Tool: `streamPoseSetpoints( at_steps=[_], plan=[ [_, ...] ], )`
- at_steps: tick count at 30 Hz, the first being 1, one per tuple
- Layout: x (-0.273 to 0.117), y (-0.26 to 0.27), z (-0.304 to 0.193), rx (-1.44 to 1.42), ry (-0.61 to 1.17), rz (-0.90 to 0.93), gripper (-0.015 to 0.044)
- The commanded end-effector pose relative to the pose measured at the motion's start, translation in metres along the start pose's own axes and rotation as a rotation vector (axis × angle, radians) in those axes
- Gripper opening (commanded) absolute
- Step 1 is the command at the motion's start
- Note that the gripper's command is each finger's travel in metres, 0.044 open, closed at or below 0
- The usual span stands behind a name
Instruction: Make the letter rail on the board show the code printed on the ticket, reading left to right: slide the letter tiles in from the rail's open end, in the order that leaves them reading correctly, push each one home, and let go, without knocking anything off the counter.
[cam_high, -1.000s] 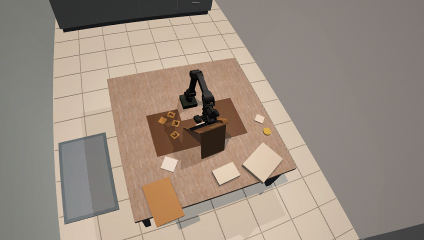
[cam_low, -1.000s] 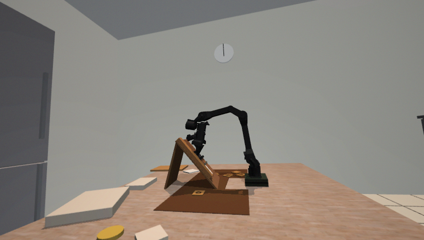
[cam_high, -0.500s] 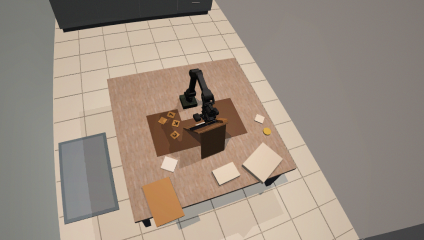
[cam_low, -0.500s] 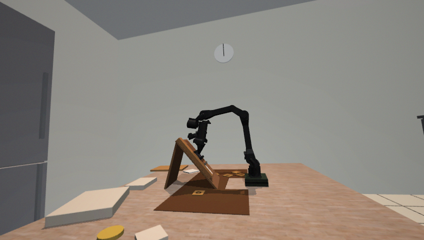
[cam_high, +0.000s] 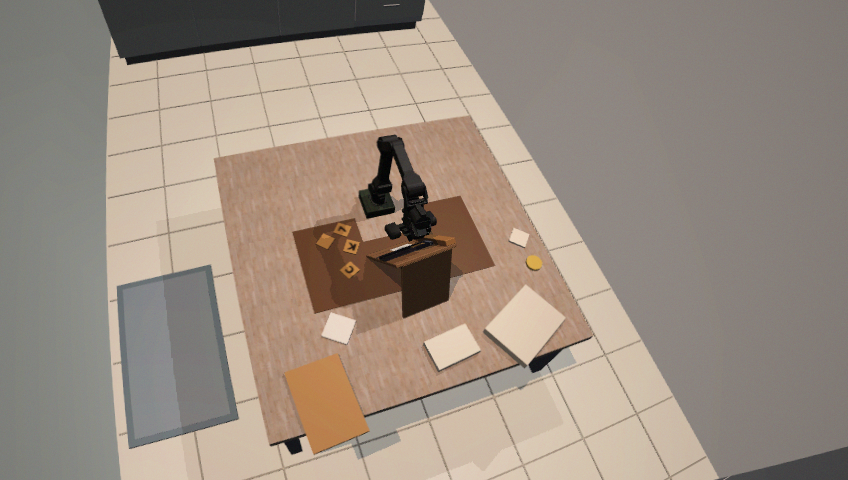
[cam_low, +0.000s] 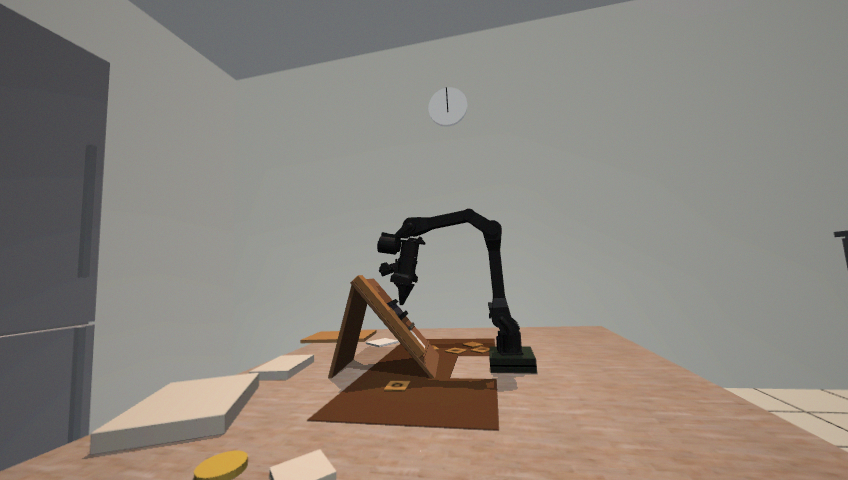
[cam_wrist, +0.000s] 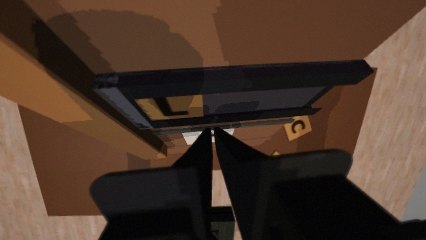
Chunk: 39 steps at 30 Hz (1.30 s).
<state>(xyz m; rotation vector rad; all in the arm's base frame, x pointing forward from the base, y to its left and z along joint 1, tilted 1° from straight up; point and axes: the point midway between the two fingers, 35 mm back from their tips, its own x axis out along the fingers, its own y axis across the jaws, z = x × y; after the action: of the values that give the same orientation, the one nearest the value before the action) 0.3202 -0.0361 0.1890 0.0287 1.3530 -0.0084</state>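
Note:
My gripper (cam_low: 402, 302) (cam_wrist: 212, 132) is shut and empty, its tips just off the sloping face of the wooden board (cam_low: 380, 309) (cam_wrist: 280, 30), near the dark letter rail (cam_high: 389, 256) (cam_wrist: 240, 73). In the wrist view an L tile (cam_wrist: 192, 101) lies in the rail at its left end; the rail to its right shows no tile. The white ticket (cam_high: 400, 246) (cam_wrist: 192, 137) is mostly hidden, its print unreadable. Loose tiles lie on the brown mat (cam_high: 321, 297) (cam_low: 452, 410): a C (cam_high: 349, 270) (cam_wrist: 298, 128), a K (cam_high: 351, 246), one with an unclear mark (cam_high: 342, 228), one seemingly blank (cam_high: 324, 240), and a round-lettered tile (cam_low: 396, 386).
The board's rear support (cam_high: 425, 288) stands behind it. White slabs (cam_high: 524, 325) (cam_high: 452, 346), an orange sheet (cam_high: 327, 403), small white squares (cam_high: 339, 328) (cam_high: 518, 237) and a yellow disc (cam_high: 533, 262) (cam_low: 221, 464) lie around the mat on the counter (cam_high: 261, 196).

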Motion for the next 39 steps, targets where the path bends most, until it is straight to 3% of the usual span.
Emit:
streamPoseSetpoints(
  at_steps=[1, 15, 23, 39],
  plan=[
    [-0.010, -0.002, -0.003, -0.107, -0.019, 0.015, 0.0079],
    [-0.109, -0.010, -0.049, -1.270, -0.295, -0.027, 0.0440],
    [-0.136, -0.006, -0.067, -1.636, -0.377, -0.130, 0.0440],
    [-0.136, -0.006, -0.068, -1.641, -0.378, -0.131, 0.0440]
  ],
)
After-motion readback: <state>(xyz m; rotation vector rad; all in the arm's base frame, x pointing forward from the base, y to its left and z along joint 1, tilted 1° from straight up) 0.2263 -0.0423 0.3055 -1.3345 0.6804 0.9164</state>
